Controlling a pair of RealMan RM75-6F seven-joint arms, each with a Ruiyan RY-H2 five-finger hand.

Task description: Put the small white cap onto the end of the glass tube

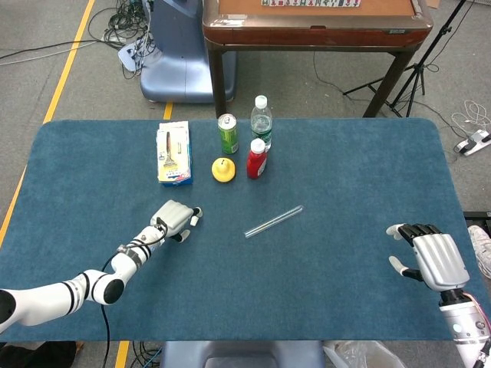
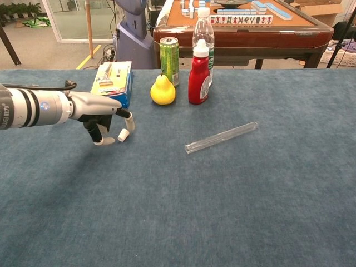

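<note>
1. The small white plastic cap [image 2: 123, 134] lies on the blue felt-covered table [image 1: 345, 169], well to the left of the clear glass tube [image 1: 274, 221], which lies flat and slanted near the table's middle.
2. The robot's left hand [image 2: 103, 117] sits right at the cap with its fingers curled down around it. Whether a finger and thumb already pinch it cannot be told. It may only be touching.
3. Risk: the cap is tiny and light, so a fingertip closing off-centre could flick it away from the tube or tip it over.
4. Risk: the tube is round and lies loose. Pushing a cap onto its end without steadying it would likely roll or slide it.
5. The right hand [image 1: 430, 257] is far to the right of the tube with fingers spread, holding nothing, so it is not placed to brace the tube.
6. Beyond the tube stand a green drinks can [image 2: 169, 53], a red squeeze bottle [image 2: 198, 72] and a yellow pear-shaped fruit [image 2: 162, 90]. No writing on any label can be read.
</note>
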